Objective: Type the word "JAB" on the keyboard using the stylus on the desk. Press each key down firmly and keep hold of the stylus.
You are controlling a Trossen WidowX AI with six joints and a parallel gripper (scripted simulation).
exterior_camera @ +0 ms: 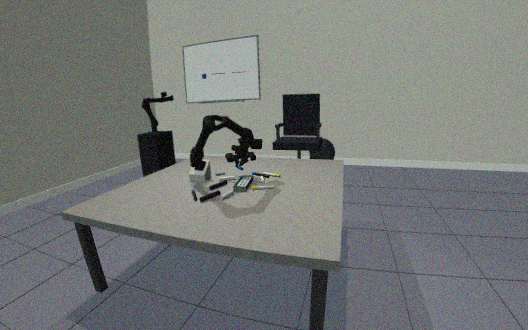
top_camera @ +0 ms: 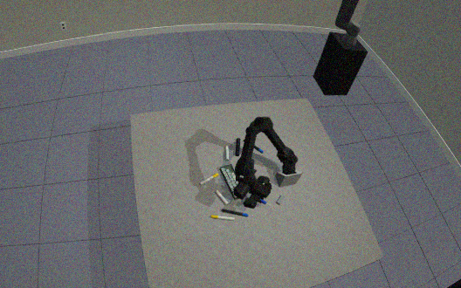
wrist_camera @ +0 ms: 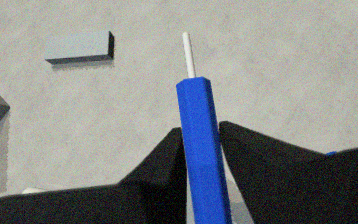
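Note:
My gripper point(wrist_camera: 200, 133) point(exterior_camera: 239, 164) is shut on the blue stylus point(wrist_camera: 197, 110) point(exterior_camera: 240, 168). The stylus points forward from between the black fingers, with its thin white tip showing in the wrist view. The exterior view shows it raised above the desk. The keyboard point(top_camera: 228, 176) point(exterior_camera: 243, 183), dark with pale keys, lies on the desk beside the gripper. In the top view the arm hides its lower right part. I cannot tell its keys apart in these views.
A small grey block point(wrist_camera: 77, 47) point(top_camera: 278, 200) lies near the gripper. Around the keyboard lie several markers, including a yellow-ended one point(top_camera: 209, 179), a black one with a blue end point(top_camera: 235, 212), a white one point(top_camera: 222, 197) and a black one point(top_camera: 237, 147).

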